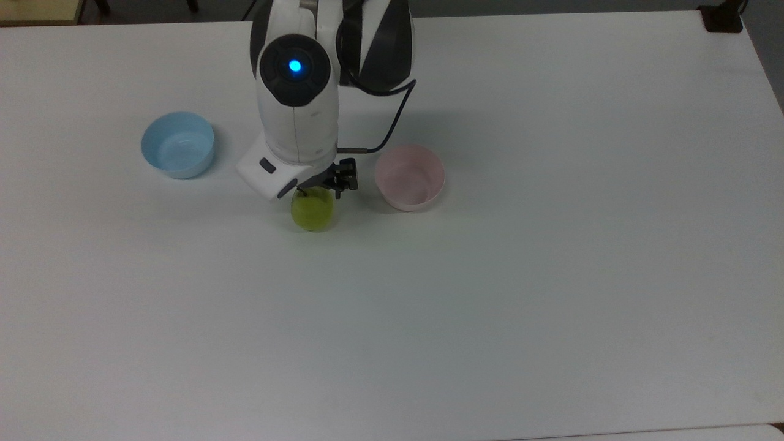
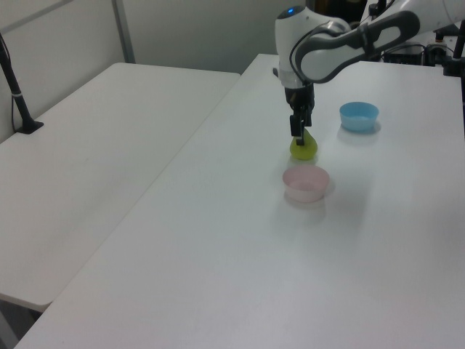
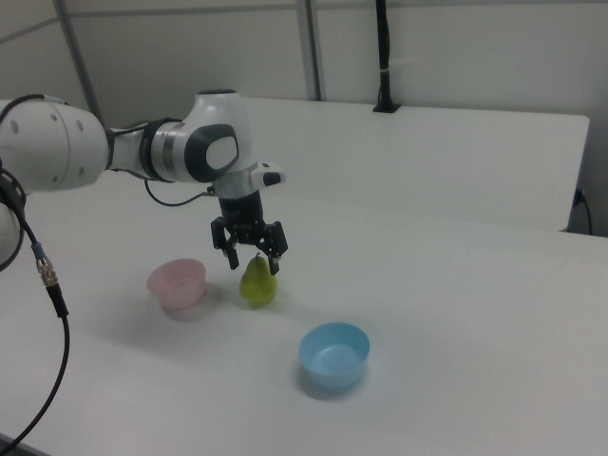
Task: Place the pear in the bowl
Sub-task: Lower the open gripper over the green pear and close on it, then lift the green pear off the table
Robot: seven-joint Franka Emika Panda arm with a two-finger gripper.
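Arm reaches over the white table, wrist pointing straight down, blue status light lit on top joint. Gripper sits directly above the pear; fingers spread apart, straddling the stem w/o clamping it, nothing held.

Top view, L to R: light blue bowl, well apart from the rest; pear upright on table, upper part hidden under gripper; pink bowl near pear, not touching, empty.

Surface plain white. Second white table butts alongside in left view. Pale partition walls w/ metal posts behind in right view.
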